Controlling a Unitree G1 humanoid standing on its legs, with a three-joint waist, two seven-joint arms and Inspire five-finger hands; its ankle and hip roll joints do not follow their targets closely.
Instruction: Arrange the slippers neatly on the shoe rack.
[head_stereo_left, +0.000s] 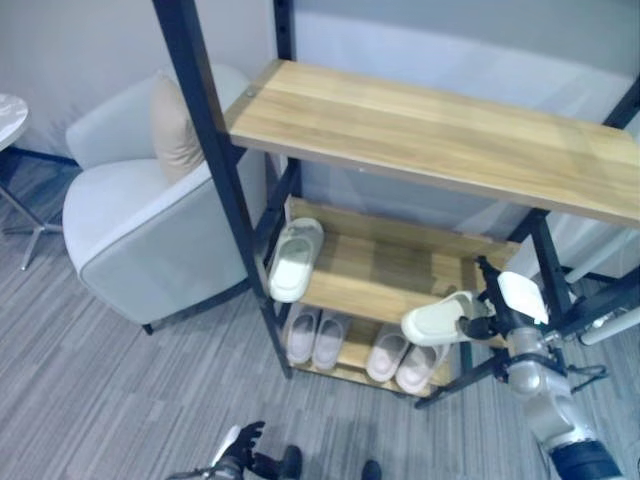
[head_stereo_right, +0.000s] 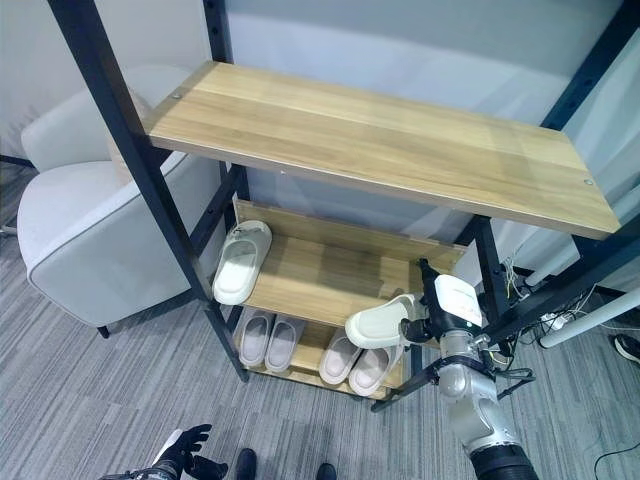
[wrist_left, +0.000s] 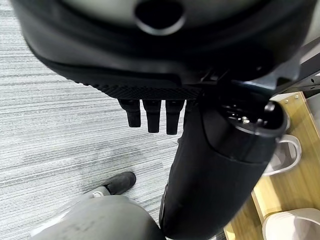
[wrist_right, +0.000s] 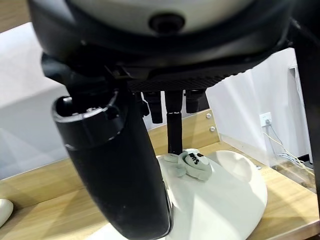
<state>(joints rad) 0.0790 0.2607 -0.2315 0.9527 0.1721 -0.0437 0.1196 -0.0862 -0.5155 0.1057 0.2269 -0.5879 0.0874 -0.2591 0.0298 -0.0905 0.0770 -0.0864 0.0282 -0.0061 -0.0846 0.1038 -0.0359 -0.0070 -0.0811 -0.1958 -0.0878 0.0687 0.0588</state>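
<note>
My right hand (head_stereo_right: 432, 322) is open around a cream-white rubber slipper (head_stereo_right: 378, 324) with a small charm on the middle wooden shelf (head_stereo_right: 300, 285); my left hand (head_stereo_left: 238, 447) hangs relaxed.

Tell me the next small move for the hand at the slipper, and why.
Probably close the right hand to grip the cream slipper on the middle shelf. The slipper has the open hand at its right end, while its mate lies at the left end. The left hand hangs low.
</note>
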